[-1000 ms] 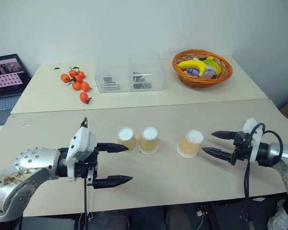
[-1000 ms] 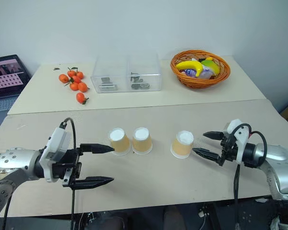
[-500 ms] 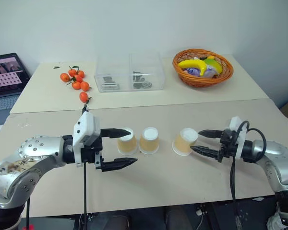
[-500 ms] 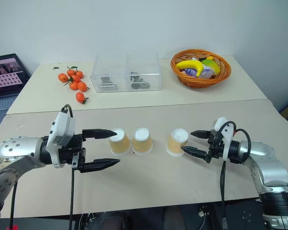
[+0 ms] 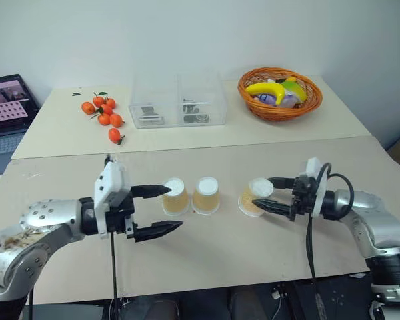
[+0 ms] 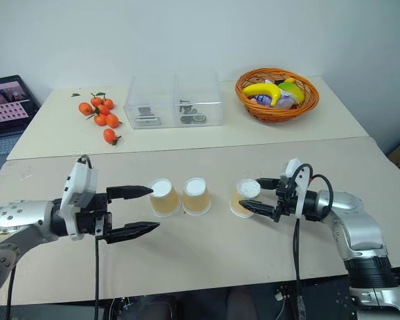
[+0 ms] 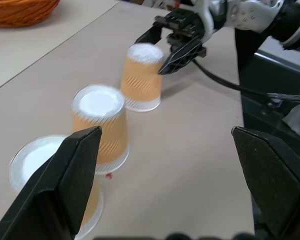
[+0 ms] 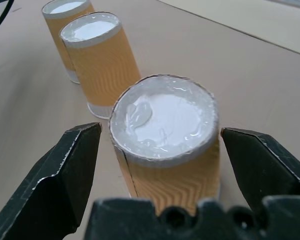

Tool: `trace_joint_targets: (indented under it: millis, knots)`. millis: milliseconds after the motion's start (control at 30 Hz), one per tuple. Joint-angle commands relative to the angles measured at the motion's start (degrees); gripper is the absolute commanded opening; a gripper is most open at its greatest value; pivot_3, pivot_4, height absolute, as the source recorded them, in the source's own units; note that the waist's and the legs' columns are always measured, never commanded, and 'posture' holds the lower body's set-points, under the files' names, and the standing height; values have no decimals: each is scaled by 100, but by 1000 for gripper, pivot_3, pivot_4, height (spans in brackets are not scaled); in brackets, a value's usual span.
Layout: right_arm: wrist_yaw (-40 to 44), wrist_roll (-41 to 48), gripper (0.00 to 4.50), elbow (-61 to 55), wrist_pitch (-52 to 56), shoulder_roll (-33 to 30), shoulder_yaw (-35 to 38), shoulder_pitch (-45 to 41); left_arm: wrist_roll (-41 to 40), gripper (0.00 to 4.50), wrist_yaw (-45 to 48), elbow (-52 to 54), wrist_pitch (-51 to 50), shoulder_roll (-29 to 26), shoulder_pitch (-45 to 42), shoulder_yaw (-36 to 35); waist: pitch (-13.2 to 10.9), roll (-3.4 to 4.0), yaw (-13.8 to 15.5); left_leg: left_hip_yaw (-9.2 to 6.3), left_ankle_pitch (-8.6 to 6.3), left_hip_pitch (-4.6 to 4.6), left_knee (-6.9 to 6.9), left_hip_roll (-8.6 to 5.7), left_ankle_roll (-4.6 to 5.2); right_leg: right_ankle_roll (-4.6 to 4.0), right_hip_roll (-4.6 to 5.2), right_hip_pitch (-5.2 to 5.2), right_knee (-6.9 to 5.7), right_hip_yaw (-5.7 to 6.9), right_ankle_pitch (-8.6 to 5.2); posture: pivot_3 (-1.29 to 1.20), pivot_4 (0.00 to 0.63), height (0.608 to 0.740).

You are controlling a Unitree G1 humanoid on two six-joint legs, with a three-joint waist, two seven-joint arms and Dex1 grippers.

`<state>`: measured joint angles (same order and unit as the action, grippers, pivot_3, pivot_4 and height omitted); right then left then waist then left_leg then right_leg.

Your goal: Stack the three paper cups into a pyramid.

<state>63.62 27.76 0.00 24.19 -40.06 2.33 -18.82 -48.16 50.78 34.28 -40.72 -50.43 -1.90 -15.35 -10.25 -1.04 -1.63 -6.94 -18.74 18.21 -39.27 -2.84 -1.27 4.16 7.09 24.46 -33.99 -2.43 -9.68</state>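
Since the earlier frames, the right gripper has been brought in from well apart until its two black fingers straddle the third cup, and the left gripper has been advanced toward the first cup. All three paper cups stand inverted on the tabletop, white bases up, so each long axis is upright.

Right gripper: wide, nothing held. In the right wrist view the third cup is seen dead ahead, centred between the fingers, with a gap on both sides. The gripper axis is close to level and crosses the cup's upright axis at about a right angle, high on the wall near the white base. Whether the fingertips already touch the wall cannot be told.

Left gripper: wide, nothing held. The first cup lies just ahead of its far fingertip; the near fingertip is off to the cup's near side. The second cup stands just beyond the first, the two near each other but not seen to touch.

Judgement: no pyramid is yet begun. The first and second cups serve as the base pair; the third cup, nearer the right arm, is the likely top. Closing should be gentle, since thin paper walls can be crushed or tipped.
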Motion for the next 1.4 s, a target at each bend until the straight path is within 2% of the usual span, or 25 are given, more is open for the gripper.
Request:
trace_joint_targets:
  millis: [33, 133, 167, 300, 500, 700, 900, 1067, 1400]
  knots:
    - [4, -64, 3800, 123, -212, 103, 9, -241, 179, 4500, 106, -132, 297, -55, 190, -415, 0, 0, -1, 0, 0, 0, 0, 1, 0, 0, 0, 0, 0, 1, 0, 0, 150, 738]
    - [-29, -105, 2847, 272, -159, 180, -38, -445, 268, 4500, 70, -229, 398, 25, 375, -605, 0, 0, -1, 0, 0, 0, 0, 0, 0, 0, 0, -1, 0, 1, 0, 0, 150, 738]
    - [-40, -158, 2731, 334, -205, 187, -55, -509, 305, 4500, 50, -259, 430, 67, 471, -662, 0, 0, -1, 0, 0, 0, 0, 0, 0, 0, 0, 0, 0, 1, 0, 0, 150, 738]
    - [0, -246, 2731, 432, -278, 109, -1, -833, 378, 4500, 33, -261, 562, 221, 792, -789, 0, 1, -12, 0, 0, 4, 0, 1, 0, -1, 0, 6, 1, 1, 0, 0, 150, 738]
    - [224, -117, 2731, 386, -111, -78, 35, -2096, 484, 4500, 50, -280, 722, 366, 1040, -774, -2, 2, -71, 0, 2, 24, 1, 2, -3, -6, 0, 37, -6, 1, 4, 0, 150, 738]
    - [566, 523, 2731, -55, 699, 344, -295, -3092, 574, 4500, 43, -290, 872, 507, 1119, -733, -1, 2, -86, 0, 2, 29, 10, 15, -3, -15, -12, 50, -4, 2, 7, 0, 150, 738]
    - [684, 577, 2731, -196, 960, 669, -629, -3300, 764, 4500, -44, -279, 1110, 620, 1063, -665, -1, 2, -54, -1, 2, 60, 10, 17, -4, -24, -12, 81, -4, 5, 15, 0, 150, 738]
    - [854, 527, 2731, 308, 1178, 996, -935, -3889, 824, 4500, -88, -325, 1205, 722, 1016, -609, -1, 3, -86, 0, 8, 78, 10, 17, -15, -30, -12, 107, -6, 5, 21, 0, 150, 738]
    - [1228, 263, 2731, 757, 1418, 1258, -1508, -4285, 915, 4500, -189, -355, 1259, 906, 857, -346, 0, 3, -96, 0, 17, 114, 10, 29, -30, -48, -25, 166, -13, 6, 35, 0, 150, 738]
